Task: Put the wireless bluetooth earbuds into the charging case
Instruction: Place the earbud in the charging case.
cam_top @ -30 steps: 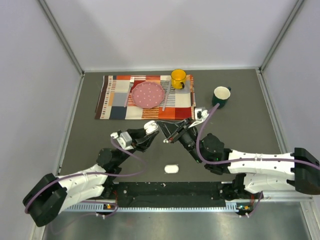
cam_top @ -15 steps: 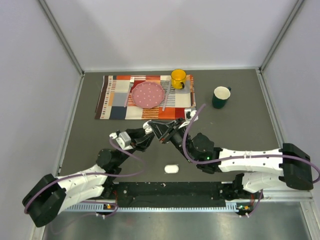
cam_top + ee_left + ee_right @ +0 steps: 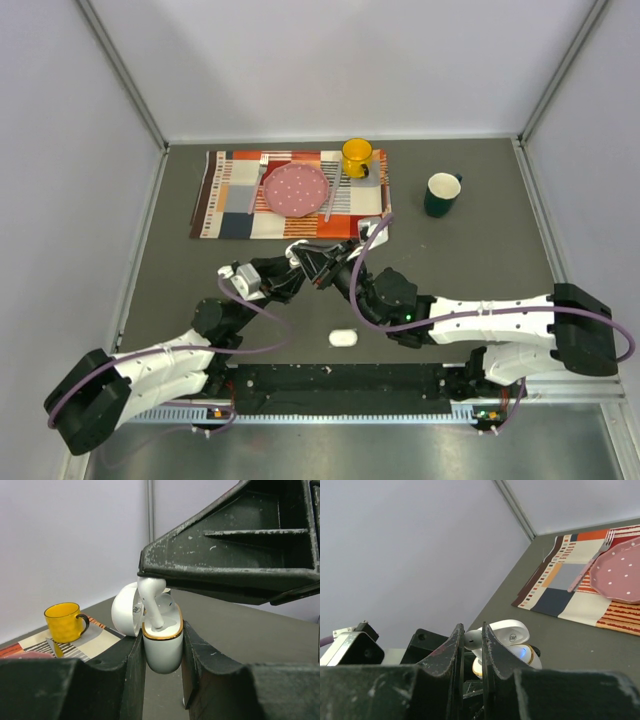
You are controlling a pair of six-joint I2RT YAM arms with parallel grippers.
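While the left gripper (image 3: 162, 641) clamps the open charging case (image 3: 160, 656), the right gripper (image 3: 471, 636) pinches an earbud (image 3: 149, 596), only part-seated.

This is a robot test cell in a lab. Plain pale walls (image 3: 330, 70) box in a dark grey worktop (image 3: 480, 250) on three sides, with bare metal posts (image 3: 122, 70) running up the corners. A left arm (image 3: 160, 365) and a right arm (image 3: 500, 320), white and black, are bolted to a slotted metal rail (image 3: 340, 410) at the near edge, with purple cables (image 3: 372, 236) looped along them. Beyond the left end effector (image 3: 303, 258) and the right end effector (image 3: 322, 262), which sit close together over mid-worktop, household tableware is laid out: a patchwork placemat (image 3: 225, 205) carrying a pink dotted plate (image 3: 295, 189) and a yellow mug (image 3: 357, 156), and off to the right of both end effectors a dark green mug (image 3: 441, 193).
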